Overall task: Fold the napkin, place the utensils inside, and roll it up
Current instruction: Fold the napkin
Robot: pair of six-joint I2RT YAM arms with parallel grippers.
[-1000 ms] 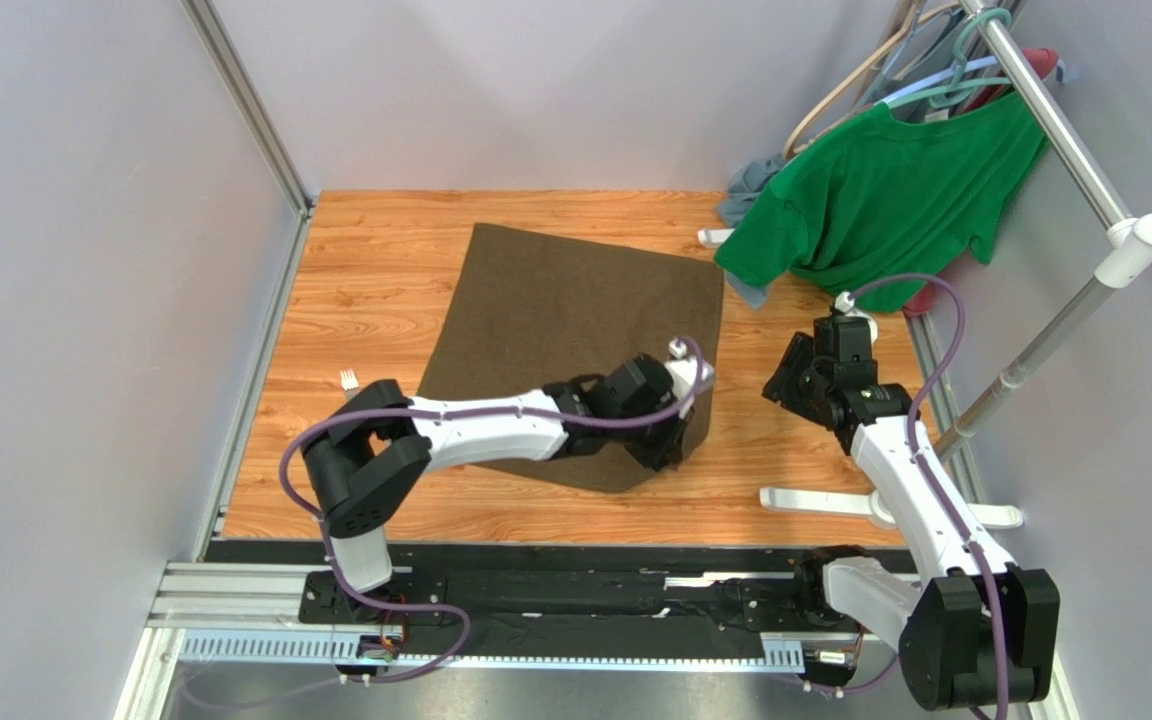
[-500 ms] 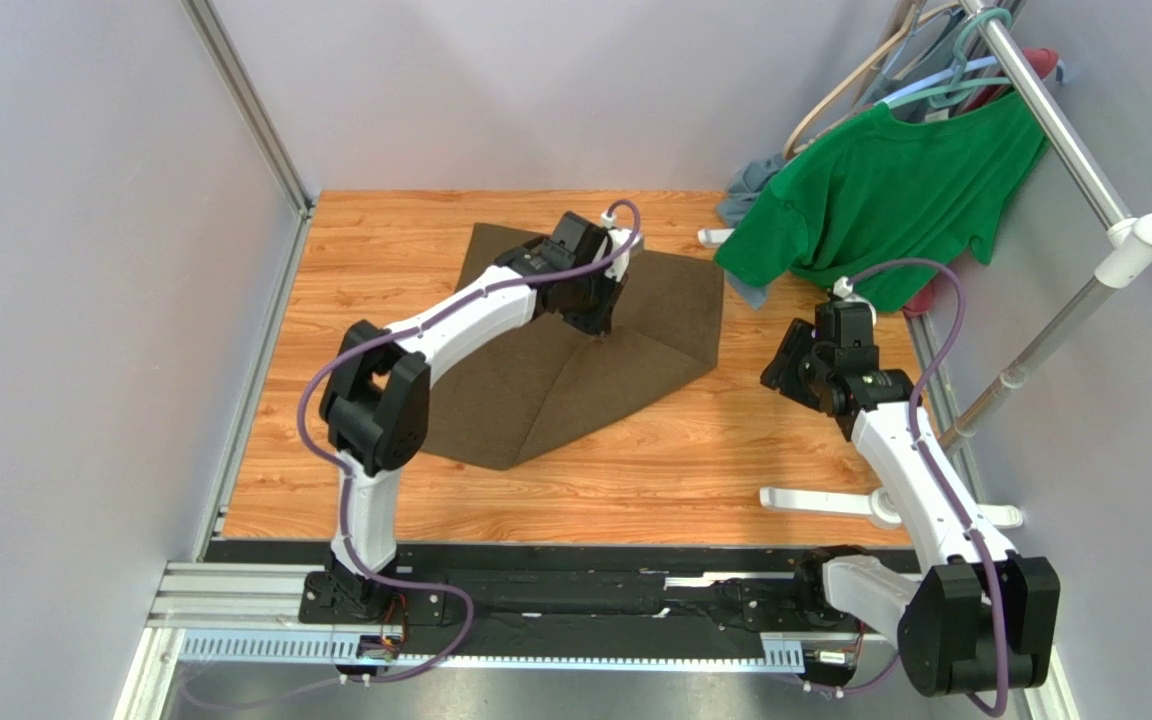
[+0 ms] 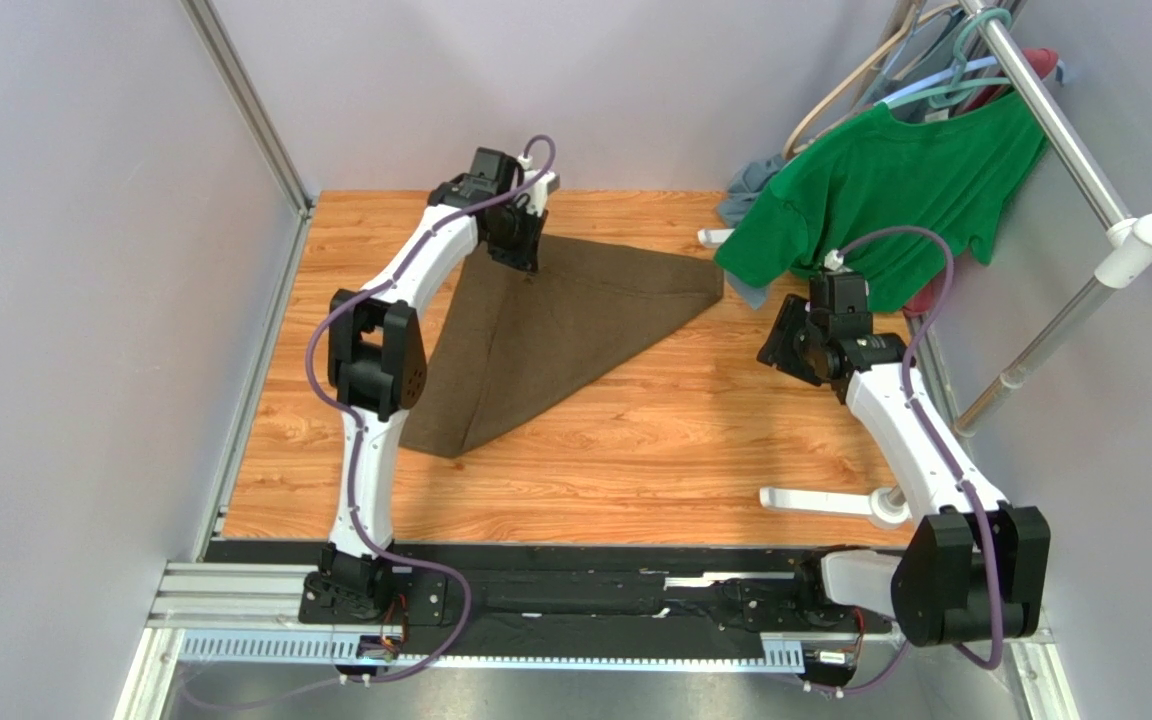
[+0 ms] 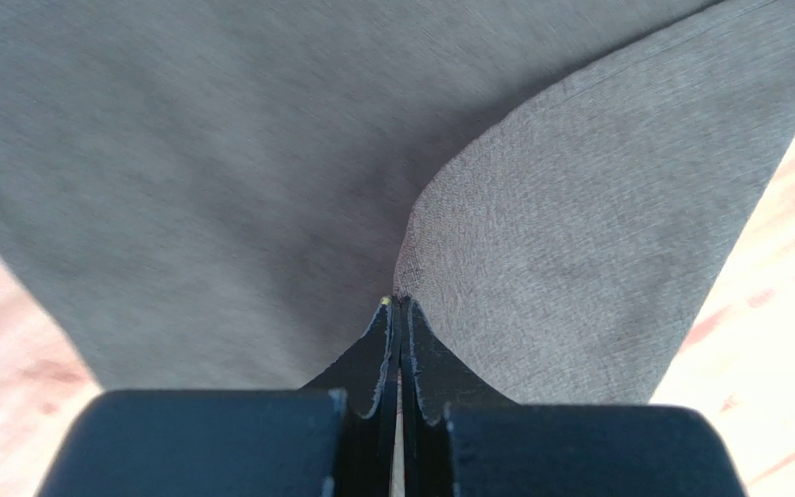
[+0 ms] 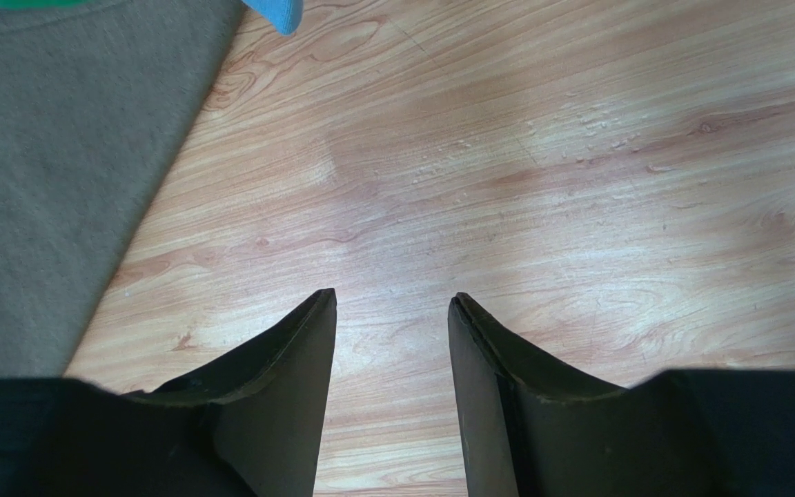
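The dark olive-brown napkin lies on the wooden table folded diagonally into a triangle, with its long fold running from the near left to the far right. My left gripper is at the napkin's far-left corner, shut on the cloth's corner. In the left wrist view the shut fingertips pinch the napkin, and a crease spreads from them. My right gripper hovers open over bare wood to the right of the napkin; its wrist view shows the gripper empty, with the napkin's edge at the left. The utensils are out of view.
A bright green T-shirt hangs from a white clothes rack at the far right, with a grey-blue garment behind it. The rack's white feet lie on the table near the right arm. Grey walls stand on the left and at the back.
My left gripper has carried the napkin's near-right corner up and across to the far left, folding the cloth into a triangle. The right arm has hardly moved.
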